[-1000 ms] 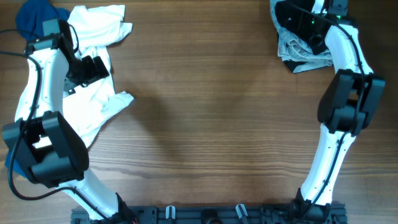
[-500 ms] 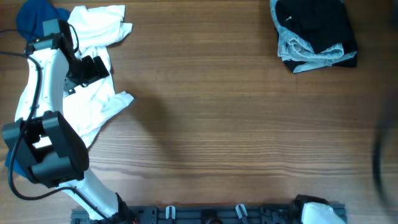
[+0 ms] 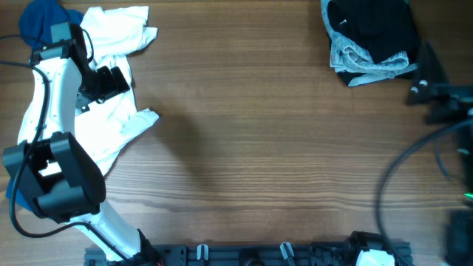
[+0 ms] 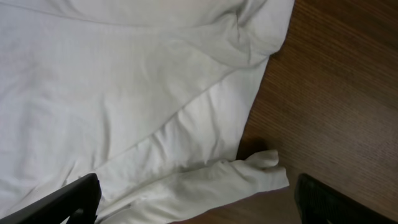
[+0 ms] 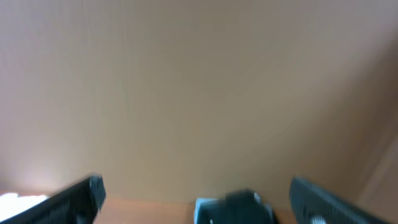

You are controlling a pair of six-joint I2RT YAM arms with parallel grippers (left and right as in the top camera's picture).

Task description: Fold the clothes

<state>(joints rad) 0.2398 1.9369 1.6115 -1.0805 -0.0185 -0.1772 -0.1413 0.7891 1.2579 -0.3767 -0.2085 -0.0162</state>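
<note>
A crumpled white garment (image 3: 111,111) lies at the table's left side, and in the left wrist view the white garment (image 4: 124,93) fills most of the frame. My left gripper (image 3: 103,81) hovers over it, open, its fingertips (image 4: 74,198) wide apart above the cloth, gripping nothing. A folded black and grey pile (image 3: 369,37) rests at the back right. My right arm (image 3: 443,96) shows blurred at the right edge, clear of the pile. In its wrist view my right gripper (image 5: 199,199) is open and empty over a blurred tan surface.
A blue garment (image 3: 41,18) sits at the back left corner, partly under the white one. Bare wooden tabletop (image 3: 259,148) spans the middle. A cable (image 3: 392,177) loops at the right side. A blurred dark object (image 5: 239,208) shows low in the right wrist view.
My right gripper has opened and let go of the folded black and grey pile, and the arm has swung away to the right edge. The left arm has not moved.
</note>
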